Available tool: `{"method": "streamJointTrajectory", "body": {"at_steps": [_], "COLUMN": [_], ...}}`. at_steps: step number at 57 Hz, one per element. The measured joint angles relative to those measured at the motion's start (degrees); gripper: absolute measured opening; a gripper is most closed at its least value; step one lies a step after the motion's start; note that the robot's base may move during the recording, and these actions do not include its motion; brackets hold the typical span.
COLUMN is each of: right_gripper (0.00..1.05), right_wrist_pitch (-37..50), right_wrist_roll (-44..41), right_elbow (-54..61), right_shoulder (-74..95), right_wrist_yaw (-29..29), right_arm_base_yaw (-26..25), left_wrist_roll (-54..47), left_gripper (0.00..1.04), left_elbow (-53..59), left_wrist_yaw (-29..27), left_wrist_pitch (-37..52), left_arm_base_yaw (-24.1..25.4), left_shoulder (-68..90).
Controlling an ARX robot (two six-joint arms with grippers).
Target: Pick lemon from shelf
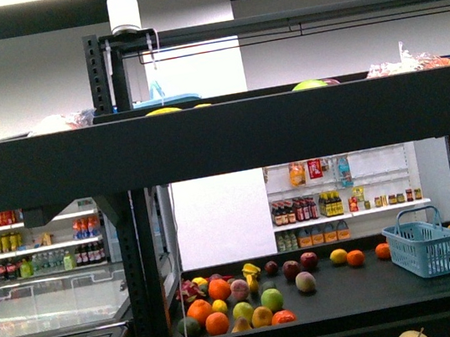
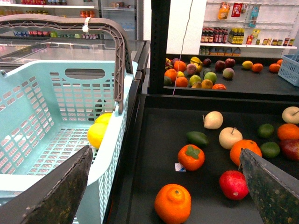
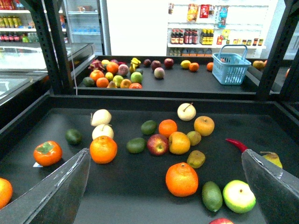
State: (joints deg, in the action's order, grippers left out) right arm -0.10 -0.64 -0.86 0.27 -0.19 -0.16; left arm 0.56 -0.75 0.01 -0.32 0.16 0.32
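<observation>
While the front view shows neither arm, each wrist view looks down past its own two dark fingers toward the black shelf (image 3: 140,186). The left pincer (image 2: 163,186) hangs with its fingers spread wide, one finger (image 2: 60,191) over the pale green basket (image 2: 42,121) and the other over the shelf tray beside it; nothing sits between them. Inside that basket, against the wall nearest the shelf, lies the lemon (image 2: 97,134), bright yellow, with a second yellow piece just behind it; whether that is another fruit I cannot tell. Its long axis seems to run roughly upright in that view, though the basket wall hides part of it. The right pincer (image 3: 166,186) is likewise wide apart and grips nothing, poised above the shelf tray, where a large orange (image 3: 181,178) lies between its fingers without touching them.
</observation>
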Motion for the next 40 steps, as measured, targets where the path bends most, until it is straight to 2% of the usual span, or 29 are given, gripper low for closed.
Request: {"method": "streamJointTrajectory", "body": {"at_steps": [40], "right_gripper": [0.97], "right_wrist_pitch": [0.0], "right_wrist_roll": [0.0], "right_elbow": [0.0], "right_shoulder": [0.0], "right_wrist_yaw": [0.0], "right_arm_base_yaw": [0.0], "left_wrist_roll": [0.0], "left_gripper": [0.97], "left_elbow": [0.0], "left_wrist_yaw": [0.0], "left_wrist_pitch": [0.0], "left_arm_base_yaw": [0.0], "left_shoulder": [0.0]}}
